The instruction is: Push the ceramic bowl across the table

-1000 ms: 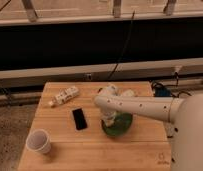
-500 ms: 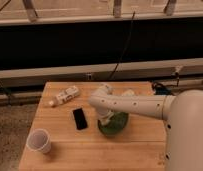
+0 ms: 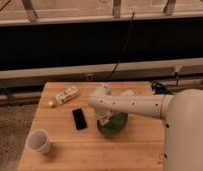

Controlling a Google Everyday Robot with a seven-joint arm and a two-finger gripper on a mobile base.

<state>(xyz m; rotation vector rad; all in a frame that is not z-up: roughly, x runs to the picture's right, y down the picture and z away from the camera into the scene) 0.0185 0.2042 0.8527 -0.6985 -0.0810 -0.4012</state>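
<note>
Pushing well, we keep the gripper [image 3: 106, 119] low against the ceramic bowl [image 3: 113, 123] at frame centre on the counter [image 3: 60, 155]; its jaws seem hidden, so we cannot tell.

From here the table [image 3: 70, 150] reads as pale matt wood in planks. The ceramic bowl [image 3: 117, 127] shows glossy green glaze. At its 10 o'clock sits my pincer [image 3: 105, 119], smooth white plastic. The cup [image 3: 39, 142] looks like matt white paper; the phone [image 3: 79, 119], glossy black.
</note>
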